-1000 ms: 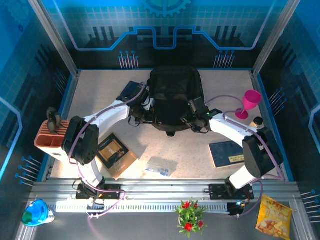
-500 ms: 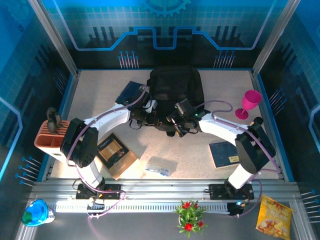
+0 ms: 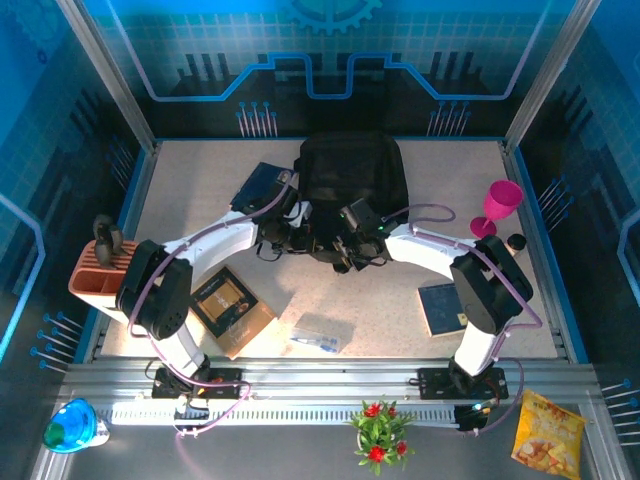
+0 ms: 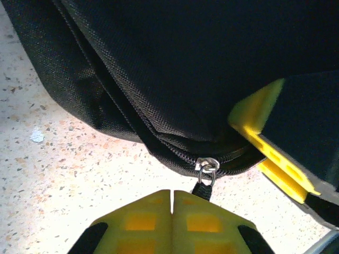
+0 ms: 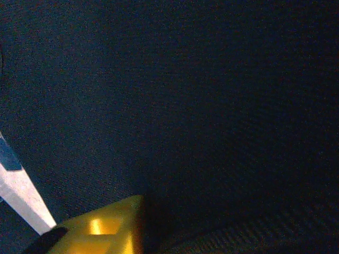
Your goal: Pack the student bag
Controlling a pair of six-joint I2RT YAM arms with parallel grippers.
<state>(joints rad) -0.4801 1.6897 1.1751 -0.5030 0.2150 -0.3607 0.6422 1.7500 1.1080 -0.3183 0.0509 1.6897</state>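
The student bag (image 3: 350,185), a big black fabric backpack, lies at the back middle of the table. My left gripper (image 3: 298,236) is at its near left edge. In the left wrist view its yellow fingers (image 4: 143,219) are pressed together just below the zipper slider (image 4: 206,165), and the taut black zipper pull (image 4: 202,189) runs under their tips. My right gripper (image 3: 350,248) pushes into the bag's near edge. One of its yellow fingers (image 5: 100,233) lies against dark fabric, its other finger is hidden, and a yellow finger (image 4: 265,148) of it pokes out from under the bag.
A dark-blue book (image 3: 262,185) lies left of the bag and another (image 3: 452,305) at the right front. A brown box (image 3: 232,310) and a clear packet (image 3: 320,332) sit in front. A pink goblet (image 3: 500,205) stands right, an orange holder (image 3: 100,275) far left.
My right arm has swung left along the bag's near edge, from its right side to the middle beside my left gripper. The left arm has stayed put.
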